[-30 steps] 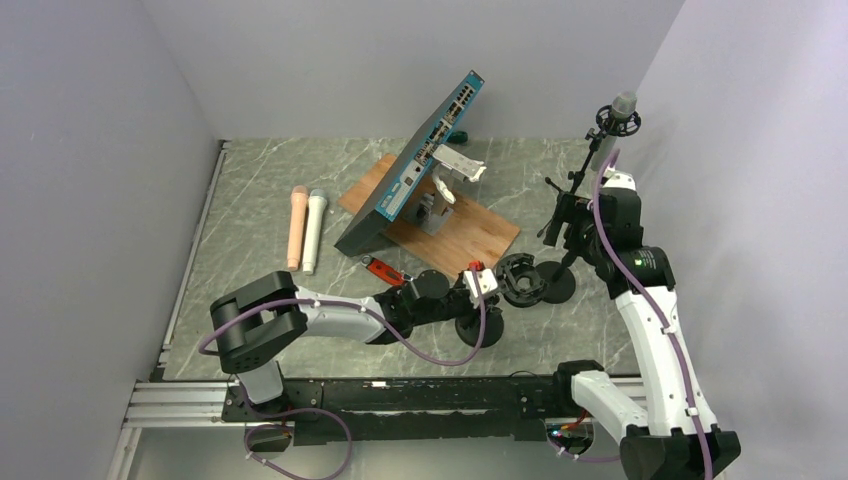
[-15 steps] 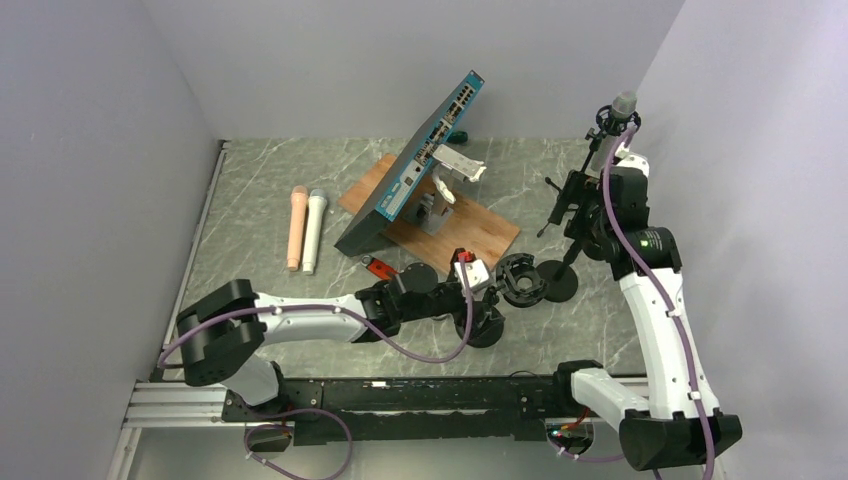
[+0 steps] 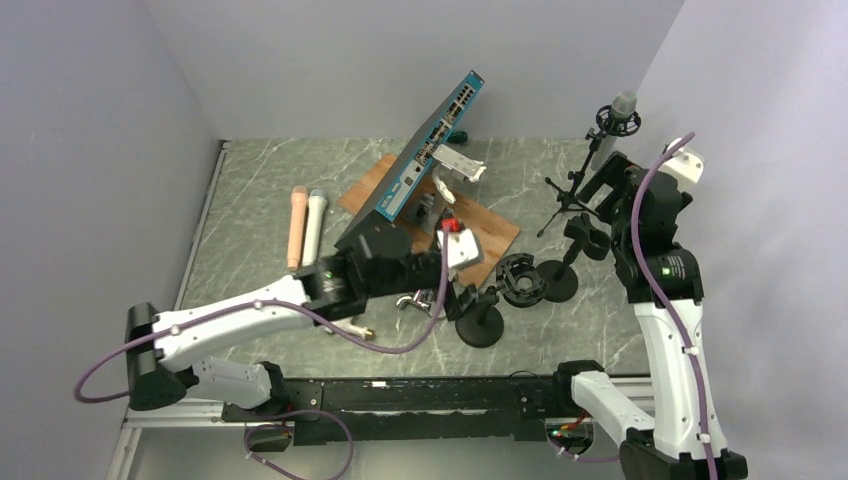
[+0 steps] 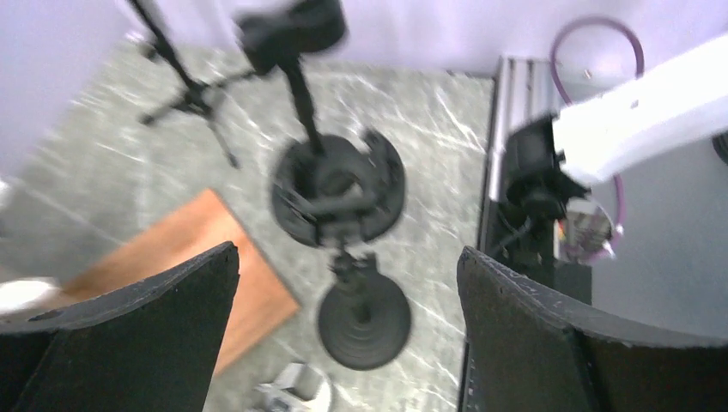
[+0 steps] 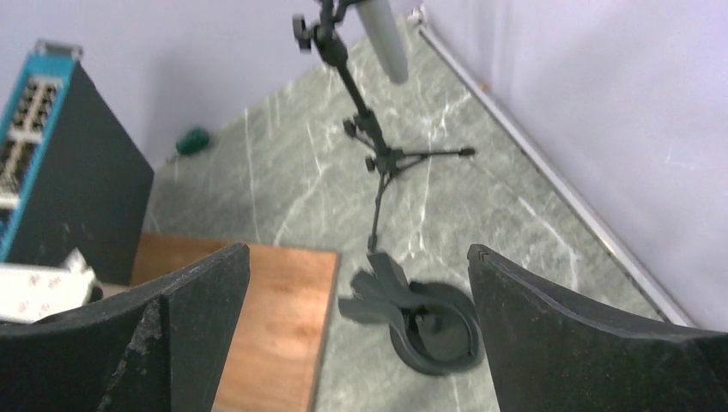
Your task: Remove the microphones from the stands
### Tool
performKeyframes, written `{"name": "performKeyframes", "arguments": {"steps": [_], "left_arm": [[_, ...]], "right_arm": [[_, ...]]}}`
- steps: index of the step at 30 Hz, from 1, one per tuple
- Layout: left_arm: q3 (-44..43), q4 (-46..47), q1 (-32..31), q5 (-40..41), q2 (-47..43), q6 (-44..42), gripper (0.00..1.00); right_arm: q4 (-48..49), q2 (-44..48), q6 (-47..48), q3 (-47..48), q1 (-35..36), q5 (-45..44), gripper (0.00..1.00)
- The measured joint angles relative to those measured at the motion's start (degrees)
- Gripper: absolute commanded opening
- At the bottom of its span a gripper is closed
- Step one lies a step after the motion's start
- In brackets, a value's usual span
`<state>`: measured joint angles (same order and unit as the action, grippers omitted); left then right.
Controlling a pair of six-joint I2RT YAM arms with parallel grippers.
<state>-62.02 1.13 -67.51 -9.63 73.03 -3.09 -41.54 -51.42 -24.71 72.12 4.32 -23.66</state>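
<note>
A grey microphone [image 3: 622, 105] [image 5: 382, 39] sits on top of a thin tripod stand [image 3: 572, 190] [image 5: 378, 163] at the back right. My right gripper [image 3: 600, 195] [image 5: 359, 249] hangs open and empty, high up just right of that tripod. Below it is a round-base stand [image 3: 556, 281] [image 5: 433, 326] with an empty clip [image 5: 382, 287]. My left gripper [image 3: 467, 293] [image 4: 348, 251] is open and empty above another round-base stand [image 3: 480, 326] [image 4: 365, 313]. A silvery tap lies on the table under my left arm.
A black shock mount [image 3: 520, 280] [image 4: 339, 184] sits between the two round bases. A wooden board [image 3: 470, 235] [image 5: 257, 326] carries a tilted blue network switch [image 3: 415, 165] [image 5: 51, 154]. A pink microphone [image 3: 296, 225] and a white microphone [image 3: 314, 230] lie at the left. Walls close in on both sides.
My left gripper opened, then rose from the near round-base stand. My right arm lifted and pulled back to the right, away from the clip stand.
</note>
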Motion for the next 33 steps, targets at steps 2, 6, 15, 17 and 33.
{"name": "performKeyframes", "arguments": {"steps": [2, 6, 15, 17, 33], "left_arm": [[-8.98, -8.28, 0.26, 2.84, -0.83, -1.79, 0.99], [-25.7, -21.38, 2.8, 8.35, -4.39, -3.82, 0.99], [-16.44, -20.65, 4.42, 20.48, -20.26, -11.23, 0.99], [-12.44, -20.2, 4.76, 22.34, -21.2, -12.35, 0.99], [-2.6, -16.85, 5.07, 33.51, -13.92, -20.22, 0.99]], "right_arm": [[1.36, -2.01, -0.7, 2.05, 0.0, -1.99, 1.0], [6.29, -6.86, -3.69, 3.78, 0.0, -4.92, 1.0], [18.21, -15.87, -9.84, 3.58, 0.0, -7.74, 0.99], [20.02, -18.21, -10.23, 3.78, 0.0, -9.31, 0.99], [35.89, -53.51, 8.85, 21.46, 9.99, -39.76, 0.98]]}}
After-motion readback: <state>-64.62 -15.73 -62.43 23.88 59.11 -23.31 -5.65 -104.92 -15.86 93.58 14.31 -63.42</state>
